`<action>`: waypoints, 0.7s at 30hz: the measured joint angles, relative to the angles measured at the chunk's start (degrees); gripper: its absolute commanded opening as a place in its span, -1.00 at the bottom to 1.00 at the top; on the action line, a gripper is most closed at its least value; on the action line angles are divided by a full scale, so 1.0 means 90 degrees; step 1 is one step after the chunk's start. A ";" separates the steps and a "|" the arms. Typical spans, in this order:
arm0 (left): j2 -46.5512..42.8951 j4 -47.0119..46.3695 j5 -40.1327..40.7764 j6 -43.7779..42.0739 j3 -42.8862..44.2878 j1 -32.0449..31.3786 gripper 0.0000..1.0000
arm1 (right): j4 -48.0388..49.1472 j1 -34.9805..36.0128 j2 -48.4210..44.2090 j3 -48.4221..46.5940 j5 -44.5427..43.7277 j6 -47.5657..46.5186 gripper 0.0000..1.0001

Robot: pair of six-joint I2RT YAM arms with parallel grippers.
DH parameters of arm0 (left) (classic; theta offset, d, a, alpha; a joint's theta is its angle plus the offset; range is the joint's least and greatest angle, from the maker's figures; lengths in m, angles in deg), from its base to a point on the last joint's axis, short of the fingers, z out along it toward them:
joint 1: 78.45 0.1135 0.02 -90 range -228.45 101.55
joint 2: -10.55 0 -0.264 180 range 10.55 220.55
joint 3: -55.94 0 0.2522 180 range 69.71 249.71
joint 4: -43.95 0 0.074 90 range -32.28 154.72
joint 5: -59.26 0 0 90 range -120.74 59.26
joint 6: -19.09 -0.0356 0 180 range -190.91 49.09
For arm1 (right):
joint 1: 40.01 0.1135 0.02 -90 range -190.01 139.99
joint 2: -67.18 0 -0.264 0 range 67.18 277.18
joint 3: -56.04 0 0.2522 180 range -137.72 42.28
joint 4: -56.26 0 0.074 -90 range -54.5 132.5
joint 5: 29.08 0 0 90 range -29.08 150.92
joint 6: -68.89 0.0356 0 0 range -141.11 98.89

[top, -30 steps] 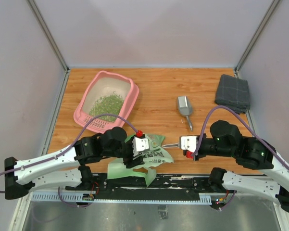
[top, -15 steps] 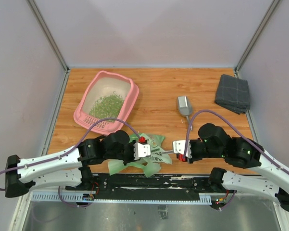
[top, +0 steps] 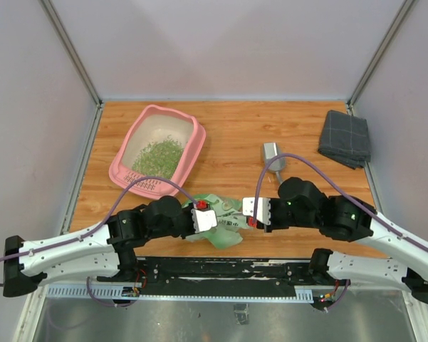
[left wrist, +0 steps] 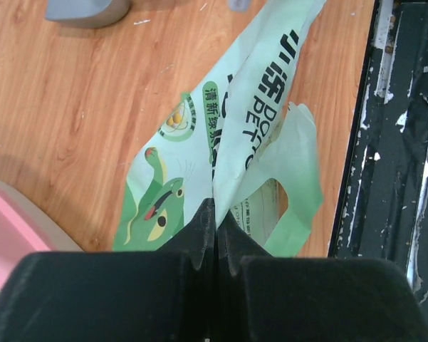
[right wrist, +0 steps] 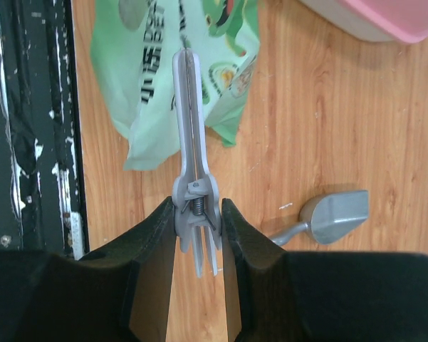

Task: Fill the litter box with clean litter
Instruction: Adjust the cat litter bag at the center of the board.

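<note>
Looking down from above, you see a wooden table with both arms reaching in from the near edge and meeting near the middle. The pink litter box sits at the far left of the table, angled, close behind the left arm. Green litter lies in a loose heap inside it, covering part of the pale floor.

Your left gripper is low over the near centre of the table. Its fingers are pressed together, pinching a raised fold of a light green printed bag. The left wrist view shows the fold running up from between the fingertips, with the rest of the bag lying crumpled and flat on the wood.

Your right gripper faces it from the right, clamped on the spring end of a long grey clip. The clip's two arms lie together and point out over the bag; you cannot tell whether they grip it.

A grey metal scoop lies right of centre, beyond the right gripper. A folded grey cloth rests at the far right corner.
</note>
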 measured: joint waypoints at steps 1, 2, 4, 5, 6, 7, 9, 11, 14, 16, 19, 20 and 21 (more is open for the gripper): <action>0.0073 -0.0024 -0.0010 0.0000 0.0017 0.0000 -0.84 | 0.0058 0.0000 -0.0002 -0.0051 0.0000 0.0041 -0.97; 0.0129 -0.0056 -0.0024 0.0000 0.0019 0.0000 -0.66 | 0.0134 0.0000 -0.0007 -0.0095 0.0000 0.0107 -0.98; 0.0192 -0.0117 -0.0080 -0.0010 0.0019 -0.0002 -0.34 | 0.0279 0.0000 -0.0029 -0.0107 0.0005 0.0202 -0.98; 0.0197 -0.0168 -0.0114 0.0010 0.0019 -0.0002 -0.21 | 0.0335 0.0000 -0.0032 -0.0107 0.0007 0.0272 -0.98; 0.0185 -0.0223 -0.0138 0.0039 0.0022 0.0000 -0.10 | 0.0391 0.0000 -0.0027 -0.0107 0.0010 0.0335 -0.98; 0.0160 -0.0272 -0.0163 0.0066 0.0029 0.0000 -0.02 | 0.0469 0.0000 -0.0029 -0.0107 0.0034 0.0425 -0.98; 0.0073 -0.0347 -0.0221 0.0131 0.0070 0.0000 0.09 | 0.0595 0.0000 -0.0058 -0.0107 0.0121 0.0522 -0.98; -0.0092 -0.0403 -0.0311 0.0231 0.0160 0.0000 0.16 | 0.0789 0.0000 -0.0141 -0.0104 0.0318 0.0644 -0.95; -0.0444 -0.0653 -0.0476 0.0381 0.0379 0.0000 0.23 | 0.1064 0.0000 -0.0338 -0.0075 0.0680 0.0714 -0.92; -0.0665 -0.0920 -0.0622 0.0471 0.0517 0.0000 0.25 | 0.1277 0.0000 -0.0495 0.0015 0.0908 0.0714 -0.92; -0.0920 -0.1379 -0.0935 0.0546 0.0661 0.0000 0.29 | 0.1574 0.0000 -0.0614 0.0175 0.1173 0.0714 -0.91; -0.0974 -0.1503 -0.1027 0.0556 0.0685 0.0000 0.28 | 0.1647 0.0000 -0.0612 0.0185 0.1231 0.0712 -0.90; -0.0986 -0.1598 -0.1098 0.0556 0.0707 0.0000 0.28 | 0.1734 0.0000 -0.0590 0.0185 0.1287 0.0714 -0.90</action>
